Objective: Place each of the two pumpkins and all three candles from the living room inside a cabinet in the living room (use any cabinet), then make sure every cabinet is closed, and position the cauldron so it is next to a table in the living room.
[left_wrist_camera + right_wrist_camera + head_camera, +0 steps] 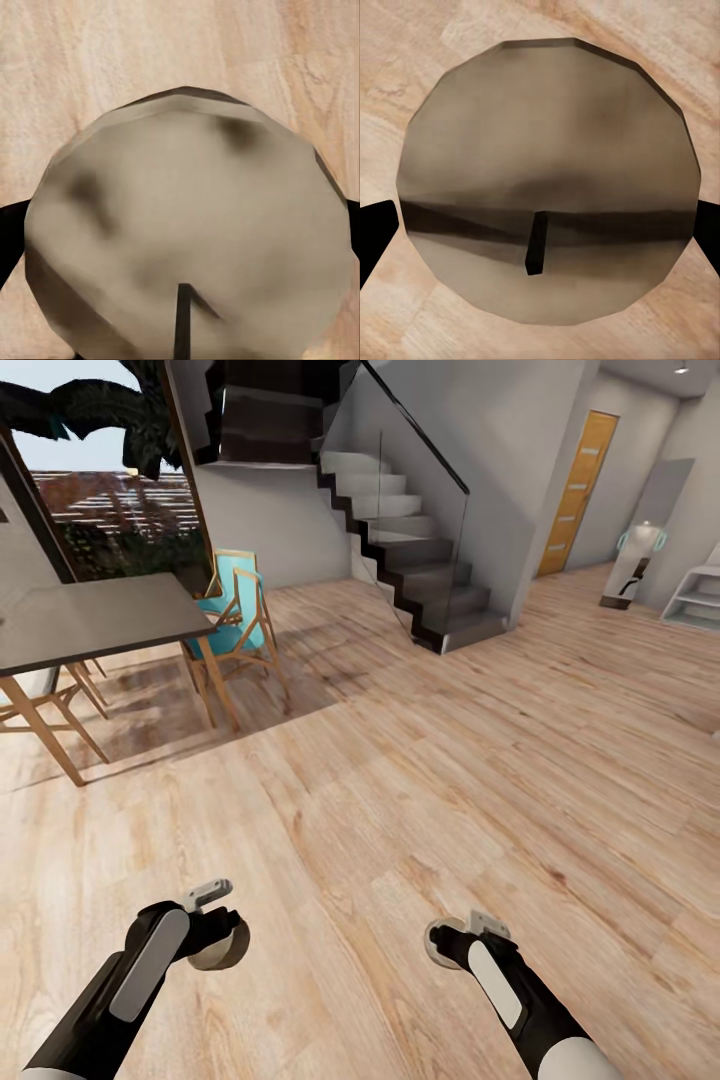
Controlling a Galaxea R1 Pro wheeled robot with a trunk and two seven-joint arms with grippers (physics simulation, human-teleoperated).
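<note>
Pale wood-plank flooring (420, 780) with a streaky grain runs through the whole room. On it stands a staircase (410, 550) of grey slab treads with dark risers, edged by a clear glass balustrade (445, 530) under a thin dark rail.

To the left of the staircase is a tall dining table (90, 620) with a flat matte grey top on slanted light-wood legs. A chair (240, 625) with a turquoise seat and back in an angular wooden frame stands between that table and the staircase. To the right of the staircase, down a passage, is a slim orange wood door (578, 490) with pale horizontal inserts.

Well in front of the staircase, both black-and-white arms hang low over the planks. The left gripper (222, 938) pinches the left-hand candle (187, 240), a squat, faceted, beige round with smudgy dark patches and a thin dark wick. Its black fingers (9, 232) press against the candle's sides.

The right gripper (447, 938) clamps the right-hand candle (547, 180), the same dull beige disc shape with a stubby dark wick (535, 244). A black finger sits tight at each edge.
</note>
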